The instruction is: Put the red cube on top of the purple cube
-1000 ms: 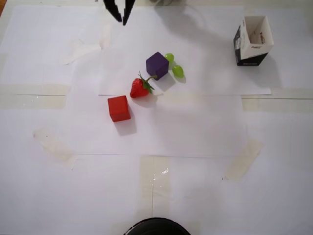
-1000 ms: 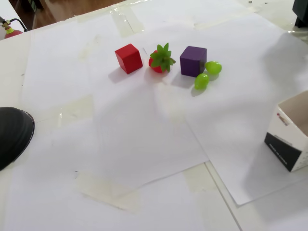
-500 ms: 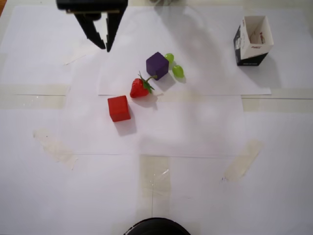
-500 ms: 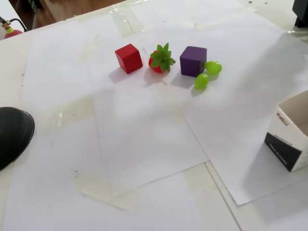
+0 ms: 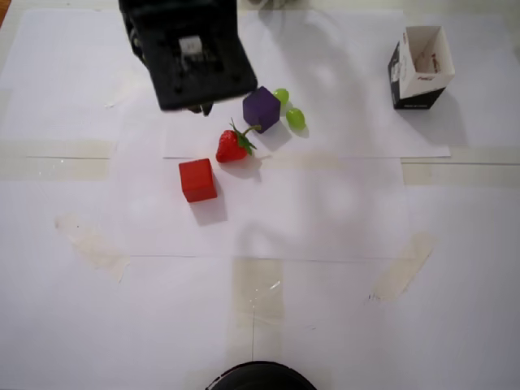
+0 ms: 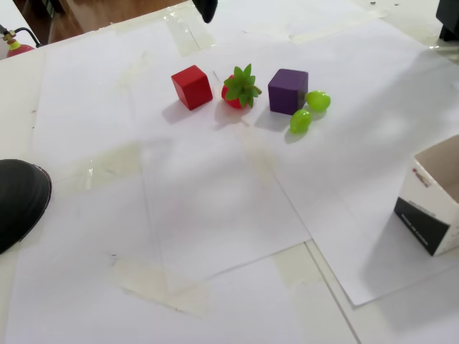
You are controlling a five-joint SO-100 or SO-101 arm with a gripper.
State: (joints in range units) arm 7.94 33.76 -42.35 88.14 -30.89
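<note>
The red cube (image 5: 197, 179) (image 6: 191, 87) rests flat on the white paper. The purple cube (image 5: 261, 108) (image 6: 287, 90) sits apart from it, with a strawberry between the two. In the overhead view my black arm's body covers the upper left centre, and only a dark tip of the gripper (image 5: 199, 109) pokes out, just left of the purple cube and above the red cube in the picture. The fixed view catches a dark gripper tip (image 6: 206, 11) at the top edge, beyond the red cube. The jaws are hidden, and nothing is held that I can see.
A red strawberry (image 5: 231, 146) (image 6: 239, 88) with green leaves lies between the cubes. Two green grapes (image 5: 295, 118) (image 6: 300, 120) touch the purple cube's far side. An open black-and-white paper box (image 5: 418, 69) (image 6: 434, 208) stands at the right. A black round object (image 5: 260, 378) (image 6: 18, 201) sits at the table edge.
The arm has swung further into the overhead view, moving toward the cubes until its body hides the fingers. A tip now shows in the fixed view. The cubes have not moved.
</note>
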